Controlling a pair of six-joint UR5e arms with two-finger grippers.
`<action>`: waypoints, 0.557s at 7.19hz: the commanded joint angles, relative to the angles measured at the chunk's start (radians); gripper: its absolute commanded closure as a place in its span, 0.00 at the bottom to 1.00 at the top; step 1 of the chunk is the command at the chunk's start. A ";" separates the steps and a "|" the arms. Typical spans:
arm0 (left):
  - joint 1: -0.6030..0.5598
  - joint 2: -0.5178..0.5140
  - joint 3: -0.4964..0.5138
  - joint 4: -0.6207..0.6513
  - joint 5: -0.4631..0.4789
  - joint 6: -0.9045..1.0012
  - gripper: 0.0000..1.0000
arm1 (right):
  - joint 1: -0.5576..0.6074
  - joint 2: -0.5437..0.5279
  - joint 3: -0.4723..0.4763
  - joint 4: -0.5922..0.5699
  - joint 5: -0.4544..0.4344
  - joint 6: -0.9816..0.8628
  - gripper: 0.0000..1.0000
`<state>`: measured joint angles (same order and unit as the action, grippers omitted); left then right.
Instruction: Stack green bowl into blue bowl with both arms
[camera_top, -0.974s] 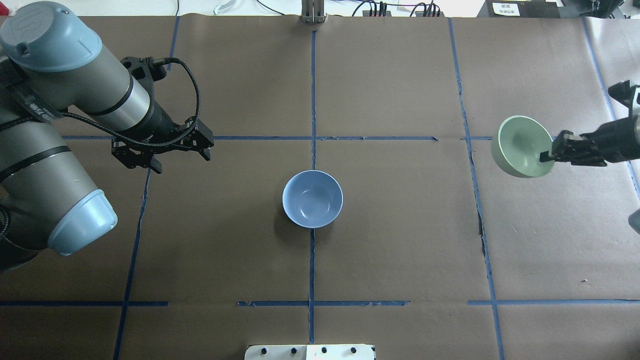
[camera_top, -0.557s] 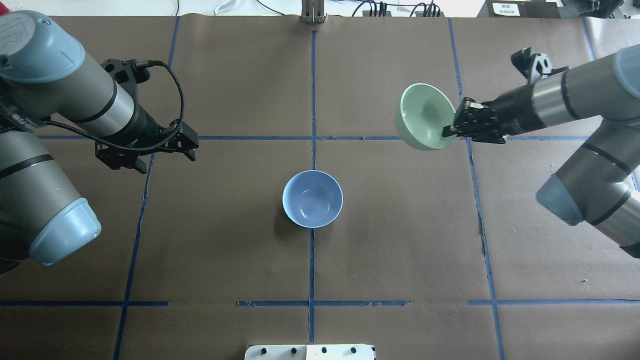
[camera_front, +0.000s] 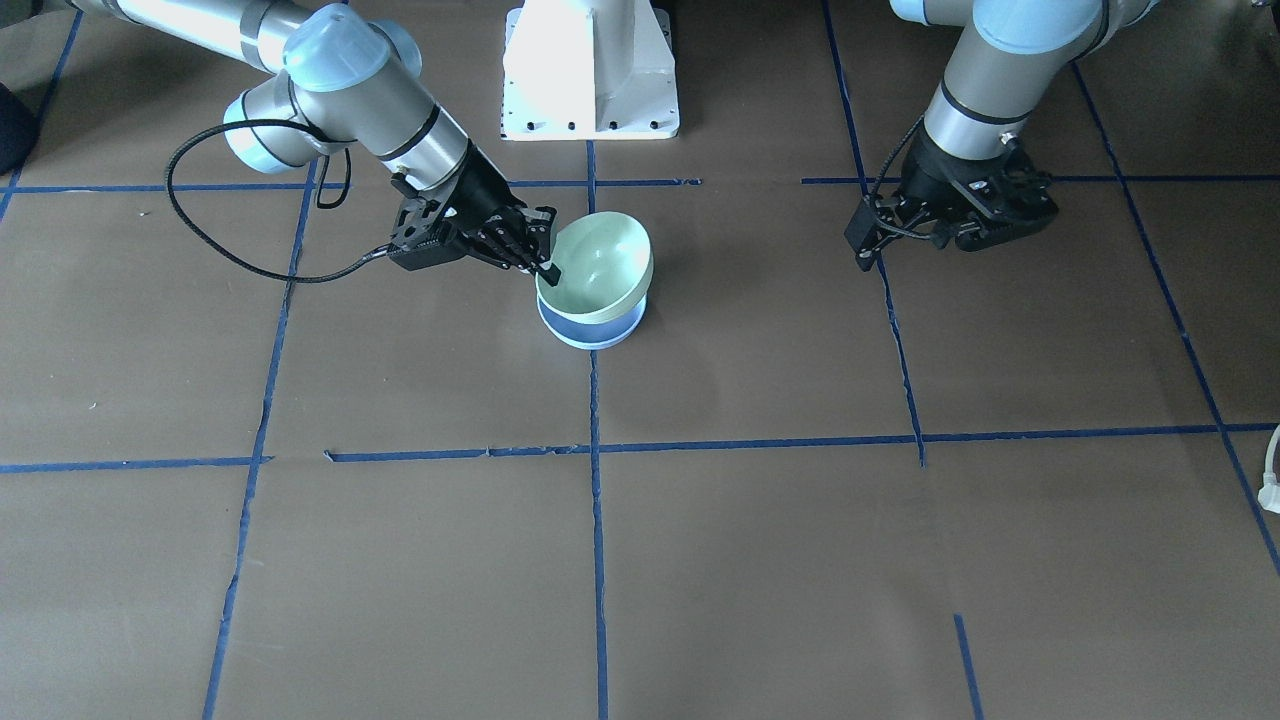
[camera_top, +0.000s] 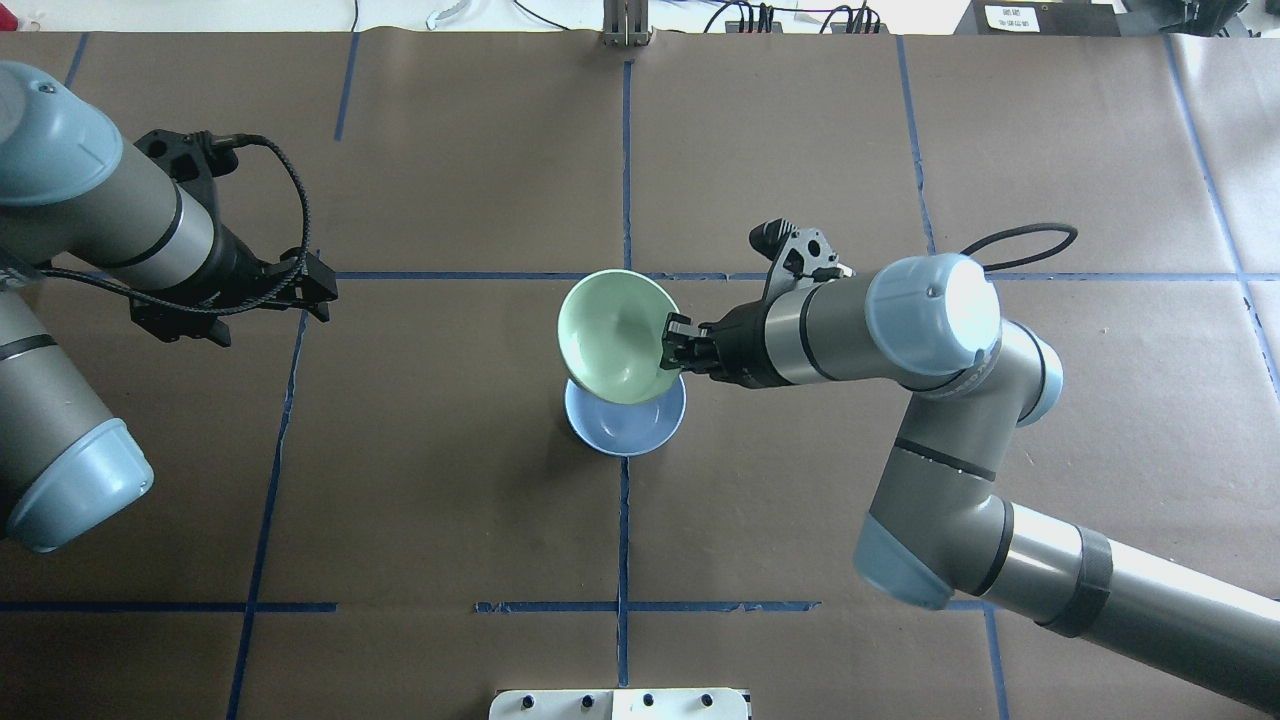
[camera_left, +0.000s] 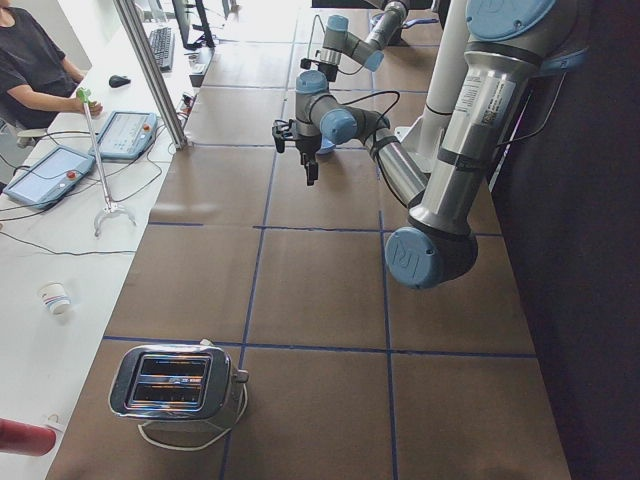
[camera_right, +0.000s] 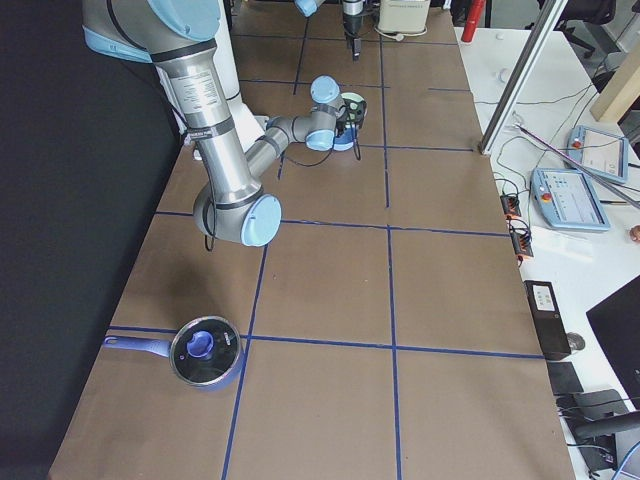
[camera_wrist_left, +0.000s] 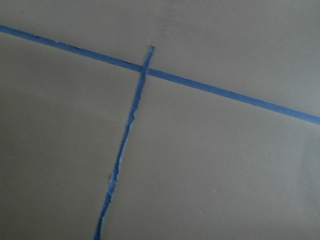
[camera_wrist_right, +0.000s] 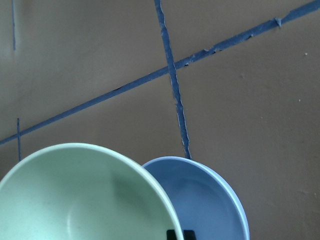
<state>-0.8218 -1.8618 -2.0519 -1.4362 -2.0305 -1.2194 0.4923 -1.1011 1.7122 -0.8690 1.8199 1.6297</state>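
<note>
Gripping the green bowl (camera_top: 610, 335) by its thin rim, my right pincer (camera_top: 672, 356) is clenched, with 1 finger inside the glossy round hollow. The bowl hangs tilted over the blue bowl (camera_top: 632, 428) and covers its far half; I cannot tell whether the 2 touch. The blue bowl, smooth and round, sits on the matte, brown-papered desk (camera_top: 800, 500), on a blue tape line (camera_top: 622, 540). My left pincer (camera_top: 270, 320) is spread and empty, well apart from both.
</note>
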 joint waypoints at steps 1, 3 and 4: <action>-0.049 0.062 -0.004 0.000 -0.007 0.121 0.00 | -0.027 -0.013 -0.013 -0.002 -0.027 -0.008 1.00; -0.108 0.108 -0.002 0.000 -0.029 0.210 0.00 | -0.029 0.001 -0.016 -0.028 -0.028 -0.008 0.76; -0.135 0.130 -0.001 0.000 -0.042 0.266 0.00 | -0.024 0.003 -0.013 -0.034 -0.033 -0.010 0.01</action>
<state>-0.9234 -1.7597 -2.0541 -1.4358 -2.0563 -1.0166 0.4657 -1.1032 1.6976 -0.8908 1.7913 1.6213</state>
